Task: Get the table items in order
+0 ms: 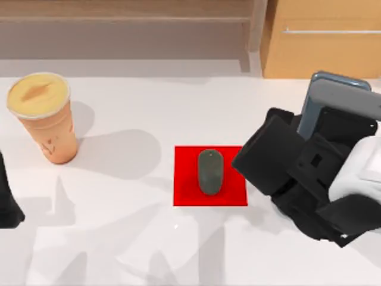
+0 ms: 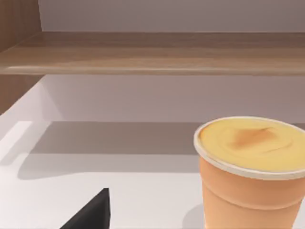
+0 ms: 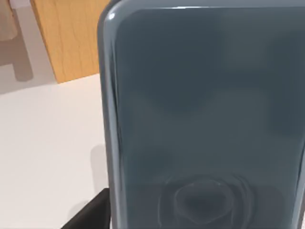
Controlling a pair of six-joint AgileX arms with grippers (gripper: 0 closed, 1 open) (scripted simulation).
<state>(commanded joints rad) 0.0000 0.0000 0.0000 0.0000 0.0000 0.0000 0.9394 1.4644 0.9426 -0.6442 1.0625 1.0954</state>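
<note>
The orange paper cup (image 1: 43, 116) with its yellowish, foamy drink stands upright at the table's far left, and it looms close in the left wrist view (image 2: 252, 176). The dark grey mouse (image 1: 210, 171) lies on a flat red square (image 1: 184, 190) at the centre. At the right, the grey-blue phone (image 1: 333, 98) stands nearly upright, its lower part hidden behind my right gripper (image 1: 315, 149), which is pressed close to it. In the right wrist view the phone (image 3: 205, 119) is very near. My left gripper (image 1: 7, 202) sits parked at the left edge, nearer than the cup.
The white table (image 1: 119, 238) is bare along its front. A light wooden cabinet (image 1: 321, 42) with a metal handle stands behind the right end, and a low wooden shelf (image 1: 125, 18) runs behind the left and middle.
</note>
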